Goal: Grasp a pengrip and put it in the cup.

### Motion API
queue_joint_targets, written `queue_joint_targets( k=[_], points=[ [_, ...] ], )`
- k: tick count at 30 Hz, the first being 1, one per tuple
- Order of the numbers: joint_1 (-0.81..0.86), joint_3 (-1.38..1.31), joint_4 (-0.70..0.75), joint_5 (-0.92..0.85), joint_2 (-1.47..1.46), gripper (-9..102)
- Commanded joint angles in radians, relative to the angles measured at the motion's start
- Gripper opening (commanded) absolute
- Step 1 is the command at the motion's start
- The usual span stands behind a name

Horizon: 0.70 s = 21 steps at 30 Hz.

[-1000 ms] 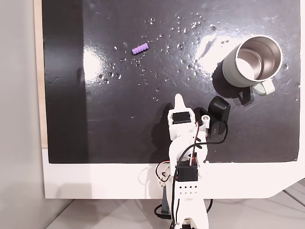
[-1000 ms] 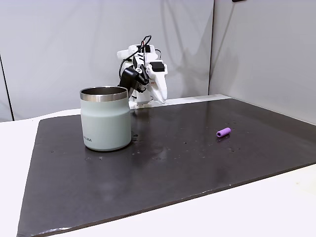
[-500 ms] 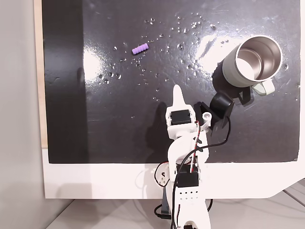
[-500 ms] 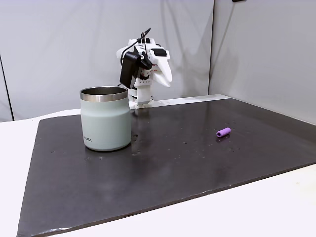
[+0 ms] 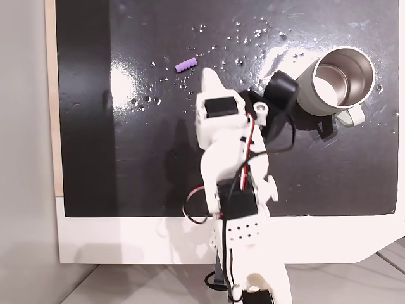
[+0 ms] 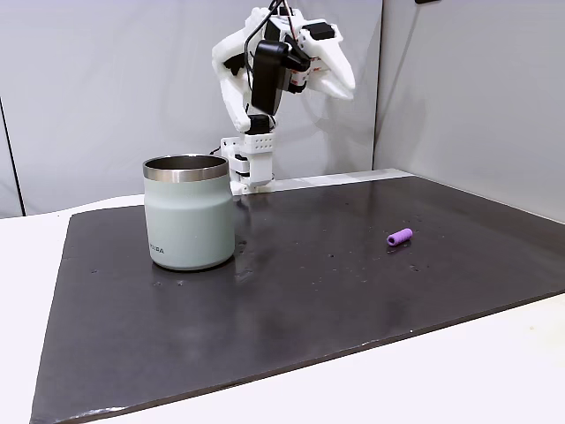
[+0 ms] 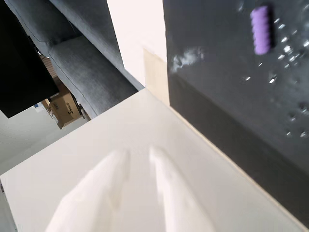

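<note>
The pengrip [image 5: 186, 64] is a small light-purple ribbed cylinder lying on the black mat at the upper left in a fixed view from above. It lies at the right [image 6: 400, 237] in the side fixed view and shows blurred at the top right [image 7: 262, 29] in the wrist view. The cup [image 5: 335, 81] stands upright at the upper right with its steel inside bare; from the side the cup [image 6: 189, 212] is pale grey-green. My gripper [image 5: 208, 75] hangs high above the mat [image 6: 349, 90], between cup and pengrip. Its white fingers [image 7: 159, 164] are together, holding nothing.
The black mat [image 5: 152, 164] covers a white table [image 5: 126, 240], with a pale strip [image 5: 50, 114] along its left side. White arm base [image 6: 252, 168] stands at the mat's far edge behind the cup. A grey sofa [image 7: 82, 67] and a cardboard box [image 7: 67, 113] lie beyond the table.
The arm has risen from a folded, low pose and reached forward over the mat toward the pengrip. Pengrip and cup have not moved.
</note>
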Motion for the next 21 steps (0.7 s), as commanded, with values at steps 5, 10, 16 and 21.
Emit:
queue_joint_targets(
  k=[5, 10, 16, 21],
  points=[
    [-0.054, -0.387, 0.121, 0.110, -0.258, 0],
    [-0.069, -0.673, 0.299, 0.218, -0.482, 0],
    [-0.109, -0.976, 0.396, 0.272, -0.706, 0],
    [-0.112, -1.127, 0.387, 0.252, -0.850, 0]
  ],
)
